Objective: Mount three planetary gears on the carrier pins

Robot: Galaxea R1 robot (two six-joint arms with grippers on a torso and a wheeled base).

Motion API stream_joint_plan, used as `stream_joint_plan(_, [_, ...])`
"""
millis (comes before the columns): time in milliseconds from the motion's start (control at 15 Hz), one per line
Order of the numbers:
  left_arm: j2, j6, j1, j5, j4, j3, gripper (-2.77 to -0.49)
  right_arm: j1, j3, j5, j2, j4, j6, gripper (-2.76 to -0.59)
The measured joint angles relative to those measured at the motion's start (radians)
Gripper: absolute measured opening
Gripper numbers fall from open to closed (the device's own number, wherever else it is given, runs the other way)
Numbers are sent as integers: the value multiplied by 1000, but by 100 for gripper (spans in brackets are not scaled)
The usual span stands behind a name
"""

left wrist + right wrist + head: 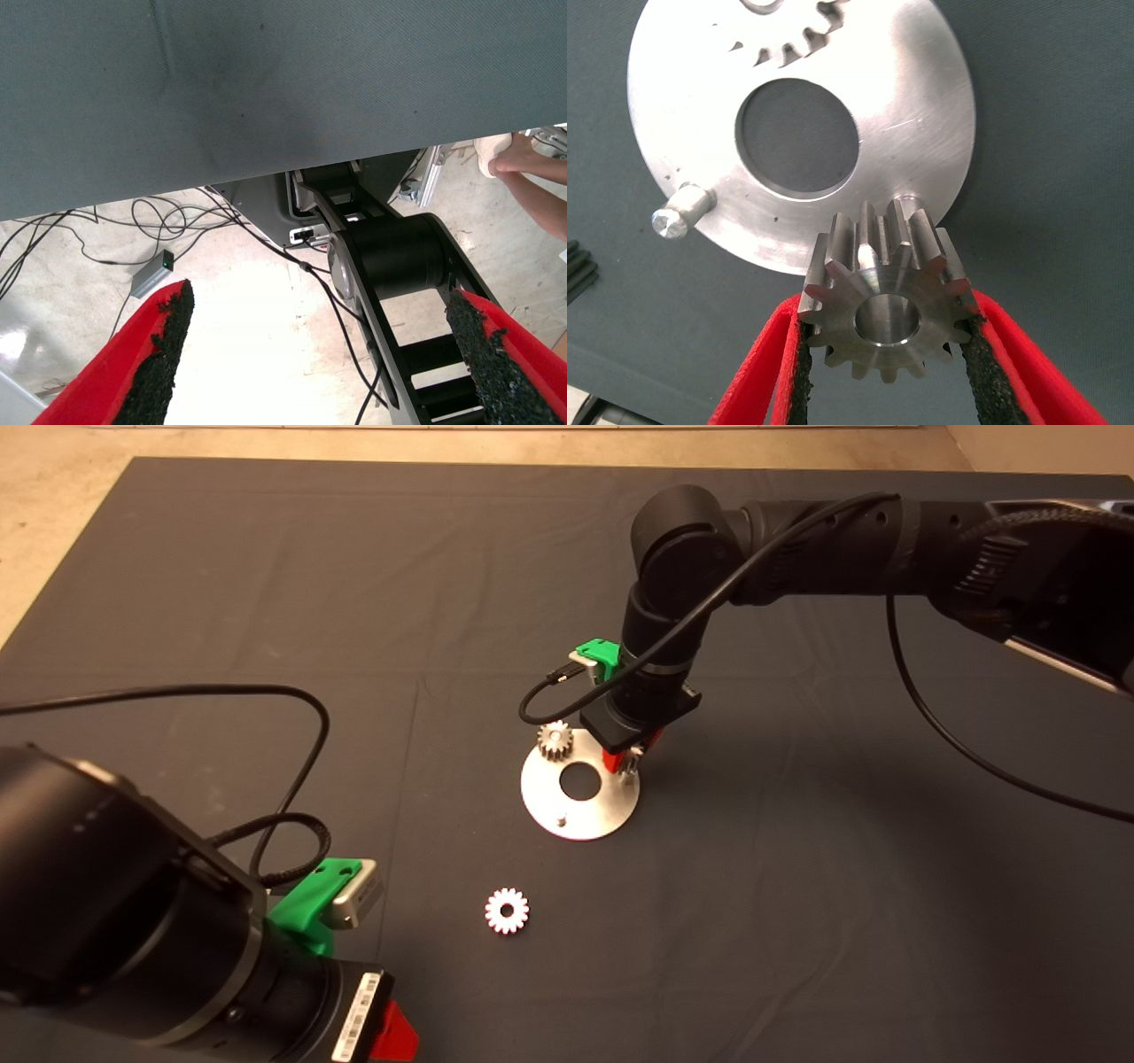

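Note:
The shiny round disc (580, 806) lies mid-mat with its carrier pins upright. One planetary gear (555, 740) sits on the far-left pin. Another pin (561, 820) (680, 212) near the disc's front edge stands bare. My right gripper (623, 762) (888, 310) hangs over the disc's right edge, shut on a second gear (873, 266) held just above the pin there; that pin is mostly hidden under it. A third gear (507, 911) lies flat on the mat in front of the disc. My left gripper (397, 1035) (319, 297) waits open at the lower left.
The dark mat (266, 602) covers the table, with a black cable (292, 717) looping over its left side. Past the mat's edge the left wrist view shows floor, cables (177, 221), the robot's base (399, 257) and a person's legs (532, 177).

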Motion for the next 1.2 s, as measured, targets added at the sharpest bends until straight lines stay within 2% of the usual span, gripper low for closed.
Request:
stream_joint_plan(200, [0,0,0,0,0,0,-124,-3,26,1,-3,-4,0,-231])
stream_joint_plan(467, [0,-1,0,-1,-2,0,-124,-39,40,1,-25,-19,-4,-231])
stream_joint_plan(600, [0,-1,0,-4,-10,0,-124,-52,44,0,-44,-38,-8,-231])
stream_joint_plan(733, [0,-1,0,-7,-17,0,-124,-61,49,5,-58,-55,-19,-231])
stream_joint_plan(1200, [0,-1,0,-7,-20,0,-124,-70,94,4,-69,-106,-29,-231])
